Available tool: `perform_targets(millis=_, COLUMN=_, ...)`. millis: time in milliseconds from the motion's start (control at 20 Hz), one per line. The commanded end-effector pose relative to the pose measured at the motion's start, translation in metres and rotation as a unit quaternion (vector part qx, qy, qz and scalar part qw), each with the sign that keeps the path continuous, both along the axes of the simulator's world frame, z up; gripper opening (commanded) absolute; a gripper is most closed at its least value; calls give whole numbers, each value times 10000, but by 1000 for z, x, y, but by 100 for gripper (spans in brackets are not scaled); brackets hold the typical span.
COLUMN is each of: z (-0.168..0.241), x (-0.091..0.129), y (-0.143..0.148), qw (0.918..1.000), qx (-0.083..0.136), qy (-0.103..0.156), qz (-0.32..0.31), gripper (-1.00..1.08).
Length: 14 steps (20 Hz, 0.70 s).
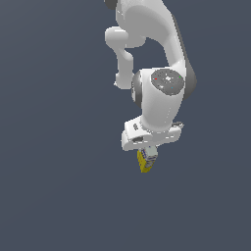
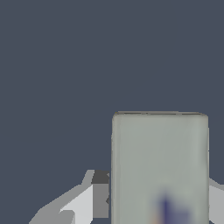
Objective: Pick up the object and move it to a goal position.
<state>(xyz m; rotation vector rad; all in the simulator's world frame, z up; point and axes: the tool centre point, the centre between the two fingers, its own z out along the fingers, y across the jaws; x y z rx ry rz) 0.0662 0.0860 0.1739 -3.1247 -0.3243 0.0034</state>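
The object [image 1: 144,164] is a small yellow carton with a white and blue-grey end, sticking out below the white hand in the exterior view. My gripper [image 1: 148,155] is open around it, and its fingers leave the carton's upper part in view. In the wrist view the carton's pale grey-white end [image 2: 159,157] fills most of the space between the fingers. One grey finger [image 2: 99,194] stands just off its side, and the other finger [image 2: 216,197] shows only at the frame edge. No goal marker shows in either view.
The white arm [image 1: 157,59] reaches in from the top of the exterior view. A plain dark blue-grey surface [image 1: 59,147] lies all around, with no other objects on it.
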Motion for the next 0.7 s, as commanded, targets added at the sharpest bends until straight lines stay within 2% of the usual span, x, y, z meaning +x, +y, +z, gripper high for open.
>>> perform_targets(millis=0, z=16, x=-2, y=-4, qw=10000, qx=0, qy=-9, qz=-1, gripper=-100)
perform_targets(millis=650, z=150, x=-27, y=-35, qw=10000, qx=3, qy=-9, qz=1, gripper=-100)
